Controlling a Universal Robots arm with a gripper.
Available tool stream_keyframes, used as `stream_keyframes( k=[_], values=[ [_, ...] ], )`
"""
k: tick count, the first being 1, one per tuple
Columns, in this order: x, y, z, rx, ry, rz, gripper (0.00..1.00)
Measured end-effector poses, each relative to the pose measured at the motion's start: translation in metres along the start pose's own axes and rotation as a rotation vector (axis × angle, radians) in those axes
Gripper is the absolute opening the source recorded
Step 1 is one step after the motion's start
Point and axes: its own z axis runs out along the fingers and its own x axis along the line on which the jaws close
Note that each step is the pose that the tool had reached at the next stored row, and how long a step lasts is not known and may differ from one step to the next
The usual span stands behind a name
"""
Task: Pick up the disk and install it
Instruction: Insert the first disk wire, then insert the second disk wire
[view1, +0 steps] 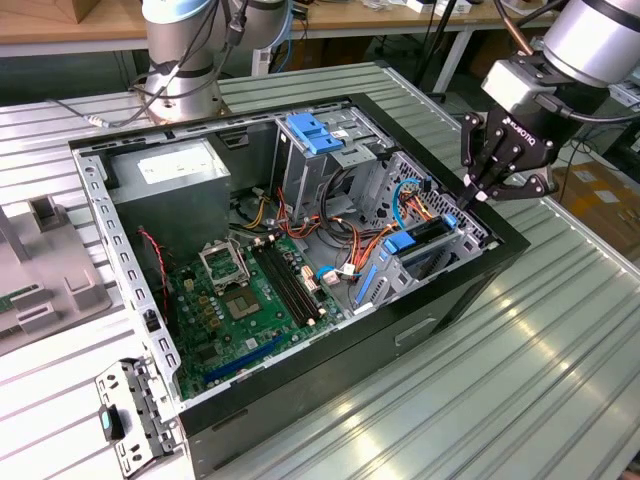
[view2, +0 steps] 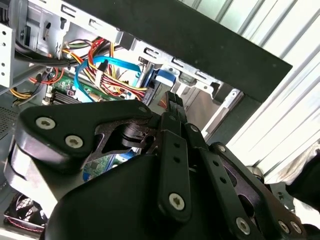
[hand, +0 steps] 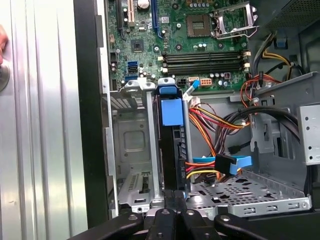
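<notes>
The disk (view1: 425, 238) stands on edge in the metal drive cage at the open computer case's corner, on the exterior view's right, its blue carrier ends showing. In the first wrist view the disk (hand: 172, 145) is a dark slab with a blue tab, seated between the cage's walls. My gripper (view1: 470, 197) hangs just above and beside the disk's outer end, fingers pressed together and nothing between them. In both wrist views the gripper (hand: 175, 196) (view2: 173, 97) points straight at the disk's near edge, and the blue carrier (view2: 162, 77) sits just beyond the tips.
The black case (view1: 400, 330) lies open on a ribbed metal table. Inside are a green motherboard (view1: 240, 300), a grey power-supply box (view1: 170, 175), a tall cage with a blue bracket (view1: 313, 132) and loose coloured cables (view1: 350, 250). A grey fixture (view1: 50, 270) lies on the exterior view's left.
</notes>
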Motion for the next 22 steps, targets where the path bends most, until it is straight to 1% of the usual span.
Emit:
stream_keyframes(
  k=[17,19,20,22],
  values=[
    [-0.0009,-0.0001,0.0,0.0,0.0001,0.0,0.11],
    [-0.0009,-0.0001,0.0,0.0,0.0001,0.0,0.24],
    [-0.0009,0.0,0.0,0.0,0.0001,0.0,0.24],
    [-0.0009,-0.0001,0.0,0.0,0.0001,0.0,0.36]
  ],
)
